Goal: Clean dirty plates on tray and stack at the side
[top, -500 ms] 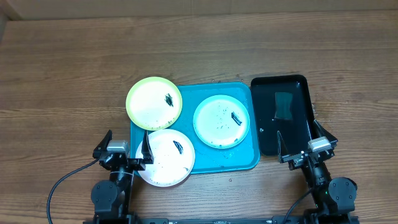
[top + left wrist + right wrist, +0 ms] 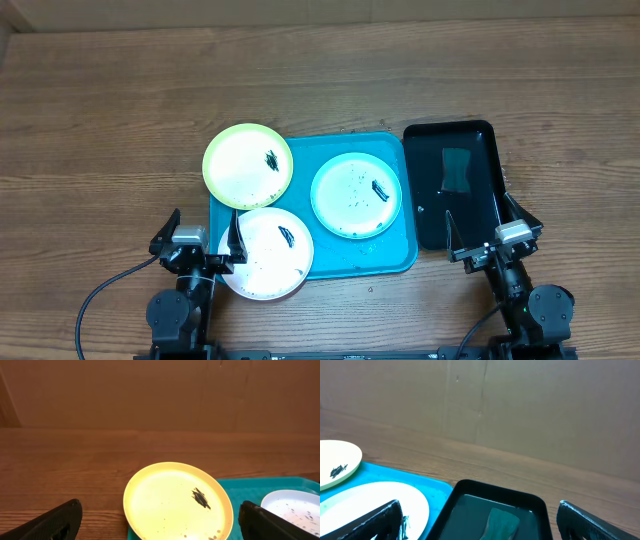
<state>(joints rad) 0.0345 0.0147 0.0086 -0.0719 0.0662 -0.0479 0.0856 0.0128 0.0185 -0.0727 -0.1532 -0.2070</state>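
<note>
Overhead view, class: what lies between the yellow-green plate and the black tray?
The light teal plate, resting on the blue tray, lies between the yellow-green plate and the black tray, seen in the overhead view.

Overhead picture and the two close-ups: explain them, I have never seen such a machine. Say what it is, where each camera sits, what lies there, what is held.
These are two robot arms at a wooden table. The overhead picture looks straight down, arms at the bottom edge. The other two come from cameras on the wrists; the dark shapes in their lower corners are the gripper's own fingers. The left gripper and right gripper both stand open and hold nothing. On the table lies a turquoise tray with three soiled plates: a yellow-green plate overhanging its far left corner, a teal plate inside it, a white plate overhanging its near edge. To the right stands a black tray holding a dark green pad.
</note>
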